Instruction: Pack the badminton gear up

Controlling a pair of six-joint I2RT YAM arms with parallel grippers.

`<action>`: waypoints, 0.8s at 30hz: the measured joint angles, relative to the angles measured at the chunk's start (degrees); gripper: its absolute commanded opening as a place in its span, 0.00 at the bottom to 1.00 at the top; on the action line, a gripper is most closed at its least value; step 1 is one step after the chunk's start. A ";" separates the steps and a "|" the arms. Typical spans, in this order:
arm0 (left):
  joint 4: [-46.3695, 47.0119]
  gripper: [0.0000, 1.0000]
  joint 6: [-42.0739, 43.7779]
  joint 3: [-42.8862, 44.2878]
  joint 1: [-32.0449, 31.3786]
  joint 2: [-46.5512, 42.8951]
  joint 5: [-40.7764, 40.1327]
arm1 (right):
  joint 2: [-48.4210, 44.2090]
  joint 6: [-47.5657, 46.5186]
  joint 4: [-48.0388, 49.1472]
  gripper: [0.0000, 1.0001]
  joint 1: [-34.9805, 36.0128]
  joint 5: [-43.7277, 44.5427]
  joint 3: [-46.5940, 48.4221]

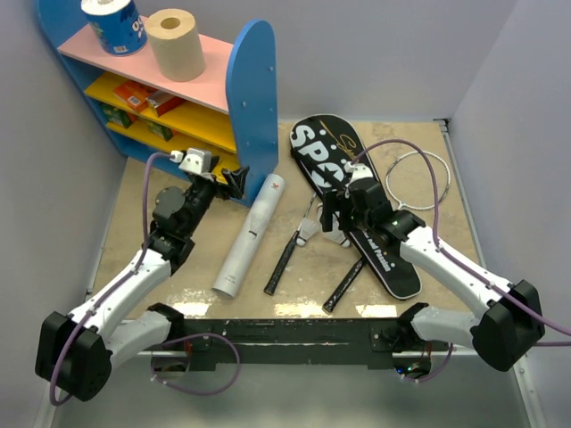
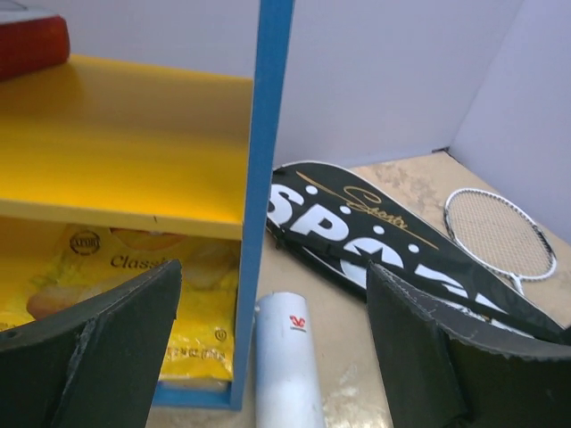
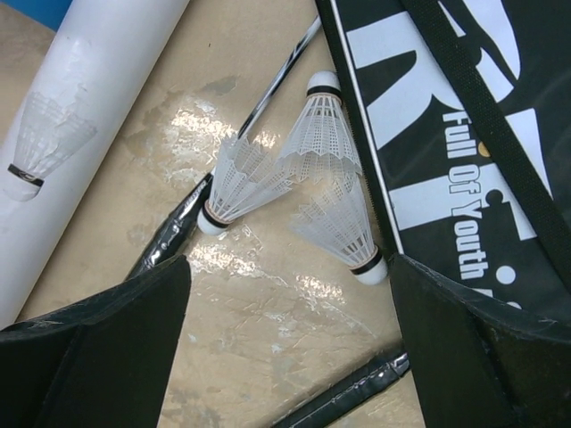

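Table point(image 1: 129, 196) carries everything I can see, with a blue shelf point(image 1: 252, 98) standing at its far left. Next in size, the black bag point(image 1: 326, 152) lettered SPORT lies flat and slanted, from just right of the shelf toward the near right. My right arm crosses its middle. The white tube point(image 1: 250, 236) lies left of the bag, its far end near the foot of the shelf. One racket point(image 1: 419, 178) shows its white head just right of the bag. The other racket point(image 1: 281, 263) shows its black handle and shaft between tube and bag. I cannot tell where its head is. My left tool point(image 2: 272, 276) hangs above the tube's far end beside the shelf, fingers wide apart and holding nothing. My right tool point(image 3: 290, 267) hovers with its fingers spread wide over three white shuttlecocks point(image 3: 268, 169). They lie on the table against the bag's edge, untouched.
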 measured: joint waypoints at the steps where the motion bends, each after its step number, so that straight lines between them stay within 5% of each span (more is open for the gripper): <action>1: 1.97 0.88 0.35 0.00 0.00 0.85 -0.37 | -0.20 0.00 -0.02 0.95 0.02 -0.13 -0.13; 17: 9.25 0.84 5.95 11.34 0.00 16.31 -1.55 | -2.93 0.02 0.74 0.95 0.00 -1.51 -1.64; 21: 9.51 0.46 6.97 12.66 0.00 17.70 -1.55 | -3.37 0.04 0.81 0.95 0.00 -1.49 -1.92; 24: 9.49 0.36 7.41 12.72 0.00 17.97 -1.36 | -3.39 0.04 0.76 0.95 0.00 -1.49 -1.97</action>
